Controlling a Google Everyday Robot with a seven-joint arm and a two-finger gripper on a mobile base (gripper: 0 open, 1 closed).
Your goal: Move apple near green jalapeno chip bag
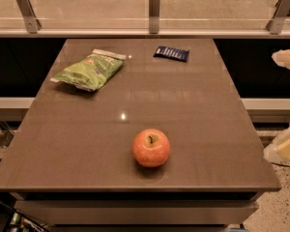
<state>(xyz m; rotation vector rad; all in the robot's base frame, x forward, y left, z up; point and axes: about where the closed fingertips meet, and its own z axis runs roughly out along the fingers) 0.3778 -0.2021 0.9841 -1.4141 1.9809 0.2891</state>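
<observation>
The apple (151, 147) is round and red-orange with a dark stem dimple. It stands on the brown table (193, 110) near the front edge, slightly right of centre. The green jalapeno chip bag (88, 70) lies crinkled at the table's far left, well apart from the apple. My gripper (285, 146) shows only as a pale blurred shape at the right edge, off the table and to the right of the apple. It holds nothing that I can see. Another pale part of the arm (287, 59) shows higher up at the right edge.
A small flat dark blue packet (171, 53) lies at the table's far side, right of the bag. A glass railing with metal posts (154, 11) runs behind the table. Speckled floor lies to the right, beyond the table's right edge (241, 105).
</observation>
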